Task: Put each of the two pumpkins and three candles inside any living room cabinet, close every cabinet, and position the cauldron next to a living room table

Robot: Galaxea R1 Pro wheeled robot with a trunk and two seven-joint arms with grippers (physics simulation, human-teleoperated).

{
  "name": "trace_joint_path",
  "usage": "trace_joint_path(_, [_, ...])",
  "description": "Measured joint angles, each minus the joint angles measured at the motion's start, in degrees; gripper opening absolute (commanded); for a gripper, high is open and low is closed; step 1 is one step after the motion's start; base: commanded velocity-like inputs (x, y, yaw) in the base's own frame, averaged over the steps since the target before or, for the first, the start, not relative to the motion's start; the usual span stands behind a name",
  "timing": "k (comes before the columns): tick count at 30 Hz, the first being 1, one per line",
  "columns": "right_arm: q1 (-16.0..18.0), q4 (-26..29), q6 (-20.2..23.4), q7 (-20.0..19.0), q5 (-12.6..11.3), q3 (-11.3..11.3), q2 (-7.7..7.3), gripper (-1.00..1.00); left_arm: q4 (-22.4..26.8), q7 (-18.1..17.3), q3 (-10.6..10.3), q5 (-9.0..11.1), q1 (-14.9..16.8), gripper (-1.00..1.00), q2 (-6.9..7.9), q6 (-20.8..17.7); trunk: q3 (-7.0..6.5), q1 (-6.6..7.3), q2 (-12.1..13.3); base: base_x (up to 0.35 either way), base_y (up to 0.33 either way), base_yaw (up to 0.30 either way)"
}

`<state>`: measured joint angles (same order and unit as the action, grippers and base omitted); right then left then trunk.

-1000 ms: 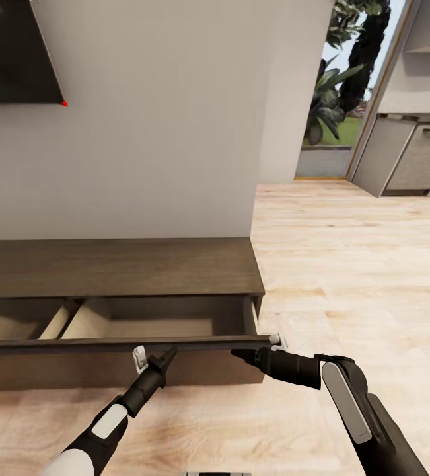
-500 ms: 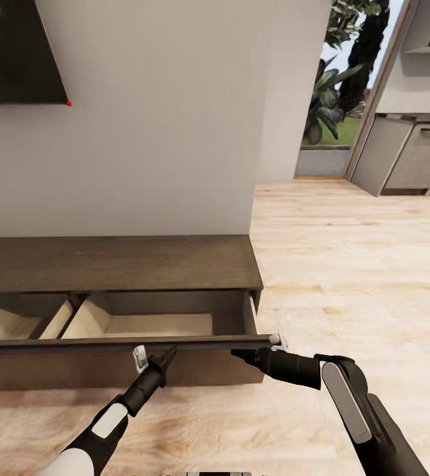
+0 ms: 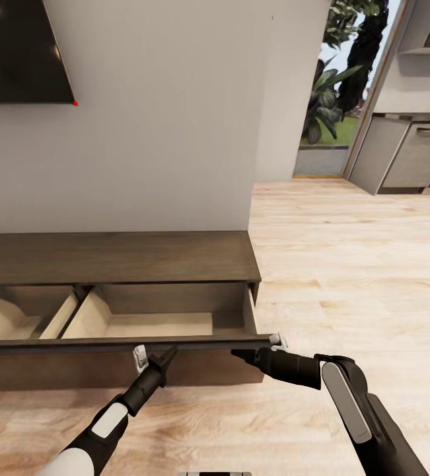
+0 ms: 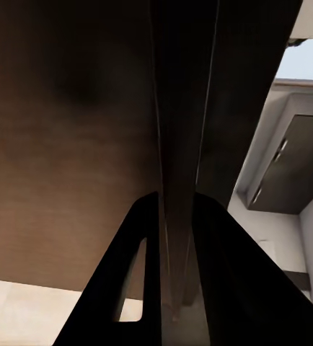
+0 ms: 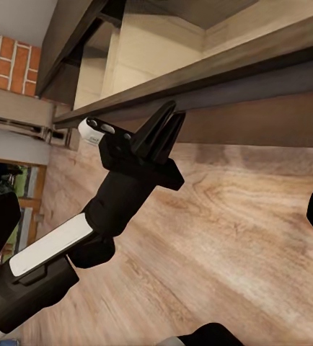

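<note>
Your cabinet (image 3: 115,258) runs low along the white wall (image 3: 162,112), under the corner of the TV (image 3: 16,53), and its drawer (image 3: 155,324) is pulled out toward you, so you look down into its pale compartments, parted by a slanted divider (image 3: 63,314). Nothing lies in the parts of them you can see. The dark drawer front (image 3: 109,344) crosses your head view as a thin edge. Your left gripper (image 3: 165,360) sits right at that edge, just under its top lip; in the left wrist view the two black fingers (image 4: 131,281) straddle the narrow edge of the front (image 4: 178,144), so its jaws are narrow and closed onto the front. Your right gripper (image 3: 244,357) points in from the right at the end corner of the same front, tip touching or just beside it; you cannot tell from the pictures whether its jaws are wide or narrow. The right wrist view looks along the underside of the front at the left gripper (image 5: 160,133) and its white-banded arm (image 5: 52,245) over the plank floor (image 5: 228,238). Past the cabinet's right end the floor (image 3: 353,264) runs toward a glass door with plants (image 3: 337,73) outside and grey kitchen units (image 3: 406,152).
</note>
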<state>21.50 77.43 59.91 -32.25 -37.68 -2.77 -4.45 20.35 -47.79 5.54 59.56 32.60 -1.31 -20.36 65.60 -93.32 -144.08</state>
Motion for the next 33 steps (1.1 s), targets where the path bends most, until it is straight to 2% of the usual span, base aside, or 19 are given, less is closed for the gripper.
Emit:
trace_joint_path(6, [0.00, 0.00, 0.00, 0.00, 0.00, 0.02, 0.00, 1.00, -0.23, -0.34, 0.02, 0.01, 0.00, -1.00, 0.00, 0.01, 0.00, 0.00, 0.00, -0.007, 0.000, 0.000])
trace_joint_path(12, [0.00, 0.00, 0.00, 0.00, 0.00, -0.02, 0.00, 1.00, 0.50, 0.75, -0.02, -0.04, -0.01, -1.00, 0.00, -0.04, 0.00, 0.00, 0.00, -0.052, 0.000, 0.000])
trace_joint_path(27, [0.00, 0.00, 0.00, 0.01, 0.00, -0.02, 0.00, 1.00, -0.25, -0.35, 0.01, 0.08, 0.00, -1.00, 0.01, 0.02, 0.00, 0.00, 0.00, -0.002, 0.000, 0.000])
trace_joint_path(28, [0.00, 0.00, 0.00, 0.00, 0.00, -0.02, 0.00, 1.00, -0.26, -0.37, 0.01, 0.08, 0.00, 1.00, 0.01, 0.02, 0.00, 0.00, 0.00, 0.000, 0.000, 0.000])
trace_joint_path(29, [0.00, 0.00, 0.00, 0.00, 0.00, -0.02, 0.00, 1.00, -0.89, 0.66, 0.33, 0.29, 0.00, 1.00, 0.01, 0.02, 0.00, 0.00, 0.00, 0.000, 0.000, 0.000])
trace_joint_path(33, [0.00, 0.00, 0.00, 0.01, 0.01, -0.02, 0.00, 1.00, -2.10, 1.04, 0.32, -0.27, -0.02, 1.00, 0.04, 0.57, 0.01, -0.01, 0.01, 0.000, 0.000, 0.000])
